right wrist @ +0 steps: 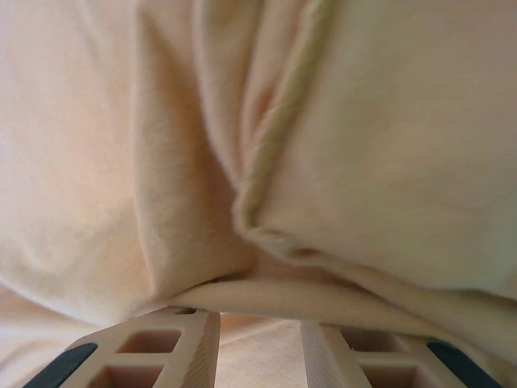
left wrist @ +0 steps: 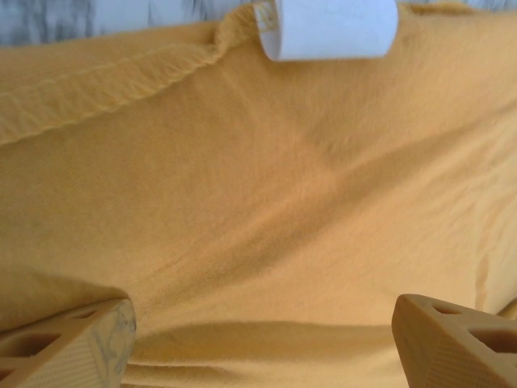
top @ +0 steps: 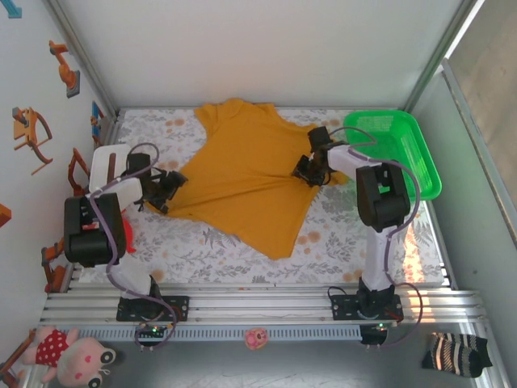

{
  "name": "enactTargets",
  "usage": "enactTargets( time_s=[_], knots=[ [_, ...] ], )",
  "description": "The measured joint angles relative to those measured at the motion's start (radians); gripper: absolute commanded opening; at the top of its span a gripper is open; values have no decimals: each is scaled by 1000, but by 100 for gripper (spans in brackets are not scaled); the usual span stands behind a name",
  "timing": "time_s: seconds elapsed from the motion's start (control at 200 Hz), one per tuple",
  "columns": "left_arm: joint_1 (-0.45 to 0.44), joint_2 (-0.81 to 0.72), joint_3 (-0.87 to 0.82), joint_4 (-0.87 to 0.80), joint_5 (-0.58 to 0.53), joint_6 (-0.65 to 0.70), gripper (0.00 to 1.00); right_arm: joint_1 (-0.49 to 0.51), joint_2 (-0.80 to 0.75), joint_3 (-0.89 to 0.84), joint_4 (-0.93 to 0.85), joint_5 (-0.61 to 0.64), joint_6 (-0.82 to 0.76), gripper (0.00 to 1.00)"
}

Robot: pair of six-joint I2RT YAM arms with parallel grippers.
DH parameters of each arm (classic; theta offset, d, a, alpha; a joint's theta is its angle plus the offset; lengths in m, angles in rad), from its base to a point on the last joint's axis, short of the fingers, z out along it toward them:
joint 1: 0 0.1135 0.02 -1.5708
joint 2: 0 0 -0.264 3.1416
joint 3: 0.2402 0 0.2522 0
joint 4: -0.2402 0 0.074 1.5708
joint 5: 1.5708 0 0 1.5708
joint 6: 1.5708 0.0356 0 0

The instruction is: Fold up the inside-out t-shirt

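Note:
The inside-out t-shirt is mustard yellow and lies spread on the floral table cover, with creases running toward its right side. My left gripper is at the shirt's left edge. In the left wrist view it stands open, fingers wide apart just over the cloth, with the white care tag ahead by the hem. My right gripper is at the shirt's right side. In the right wrist view it has narrow jaws with cloth between them and a hemmed fold bunched over the tips.
A green plastic basket stands at the back right, close behind the right arm. White walls close in the table on the left, back and right. A metal rail runs along the near edge. Plush toys and a striped sock lie in front of it.

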Motion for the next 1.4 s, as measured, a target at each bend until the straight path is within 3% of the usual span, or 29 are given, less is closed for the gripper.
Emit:
enactTargets(
  time_s=[0.285, 0.401, 0.496, 0.661, 0.936, 1.112, 1.402],
  knots=[
    [-237, -287, -241, -13, -109, -179, 85, -32, 5, 35, -80, 20, -78, 32],
    [-271, -365, -197, -109, -172, -203, 87, -32, 3, 55, -95, 1, -102, 32],
    [-264, -346, -38, -178, -229, -157, 90, -32, -16, 56, -99, -20, -110, 32],
    [-229, -127, 330, -166, -209, -12, 89, -14, -117, 23, -97, -32, -113, 32],
    [-210, 448, 882, -127, -9, 163, 84, 101, -308, -183, -59, -31, -77, 32],
    [-236, 649, 1069, -110, 53, 168, 82, 176, -336, -312, -51, -23, -39, 32],
    [-264, 803, 1215, -98, 31, 89, 81, 224, -350, -395, -36, 0, 11, 32]
  ],
)
